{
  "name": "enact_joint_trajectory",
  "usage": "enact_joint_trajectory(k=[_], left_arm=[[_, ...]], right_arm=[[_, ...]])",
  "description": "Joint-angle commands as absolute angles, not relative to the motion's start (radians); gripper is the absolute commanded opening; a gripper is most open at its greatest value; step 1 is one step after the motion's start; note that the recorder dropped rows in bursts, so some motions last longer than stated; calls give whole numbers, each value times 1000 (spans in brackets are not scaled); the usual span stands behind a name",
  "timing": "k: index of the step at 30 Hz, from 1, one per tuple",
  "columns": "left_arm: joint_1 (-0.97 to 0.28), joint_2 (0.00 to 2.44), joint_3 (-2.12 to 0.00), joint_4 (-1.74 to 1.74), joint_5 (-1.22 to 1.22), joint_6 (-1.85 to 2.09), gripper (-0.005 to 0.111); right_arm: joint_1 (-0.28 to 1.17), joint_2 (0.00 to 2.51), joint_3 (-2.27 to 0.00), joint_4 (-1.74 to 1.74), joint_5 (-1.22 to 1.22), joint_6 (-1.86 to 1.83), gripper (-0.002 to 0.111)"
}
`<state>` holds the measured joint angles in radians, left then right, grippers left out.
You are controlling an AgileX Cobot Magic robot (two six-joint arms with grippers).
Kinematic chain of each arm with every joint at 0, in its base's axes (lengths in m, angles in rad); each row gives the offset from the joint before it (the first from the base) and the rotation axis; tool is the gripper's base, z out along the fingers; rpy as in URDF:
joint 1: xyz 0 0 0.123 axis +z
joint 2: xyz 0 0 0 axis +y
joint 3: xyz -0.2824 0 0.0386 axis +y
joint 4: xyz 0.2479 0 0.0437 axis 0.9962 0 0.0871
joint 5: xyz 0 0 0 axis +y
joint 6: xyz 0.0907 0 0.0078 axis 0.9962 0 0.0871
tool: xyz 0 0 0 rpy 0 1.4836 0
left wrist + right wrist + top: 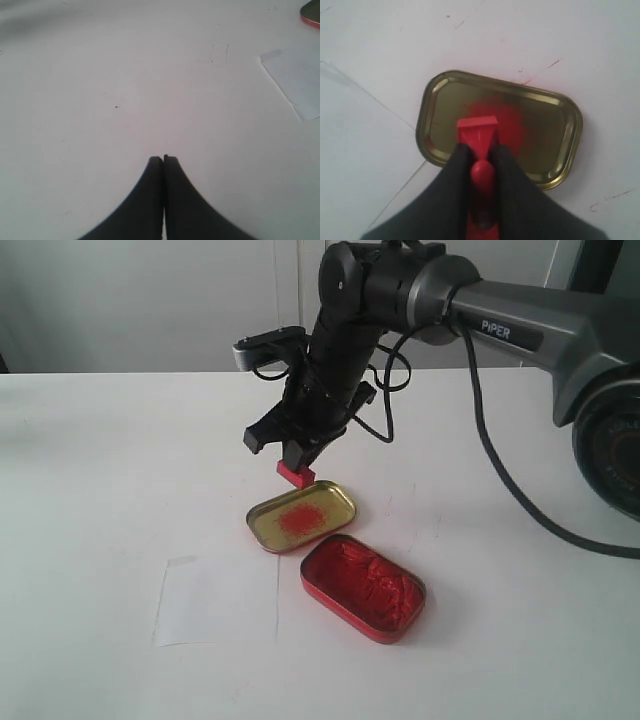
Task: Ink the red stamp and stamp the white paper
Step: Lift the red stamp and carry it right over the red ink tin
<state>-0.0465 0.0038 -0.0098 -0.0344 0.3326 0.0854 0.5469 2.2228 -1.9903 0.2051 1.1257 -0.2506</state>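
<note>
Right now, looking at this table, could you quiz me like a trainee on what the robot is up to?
1. Pick one: the right claw grips A) the red stamp, B) a pen, C) nothing.
2. True or false: the left claw is shut and empty.
3. Fill in: the white paper shows no red ____ yet.
Key: 1 A; 2 true; 3 mark.
</note>
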Motion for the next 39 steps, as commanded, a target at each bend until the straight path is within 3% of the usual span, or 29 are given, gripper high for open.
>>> enact_joint_trajectory(k=[1,19,39], left_arm=[[-51,0,0,-37,334,86,0],[-51,0,0,-37,334,86,0],[-51,0,0,-37,334,86,0]], right_arm=[[547,2194,-1992,206,1135,-200,0],[547,2114,-1939,206,1221,-153,0],[547,1804,-1517,144,1170,-156,0]])
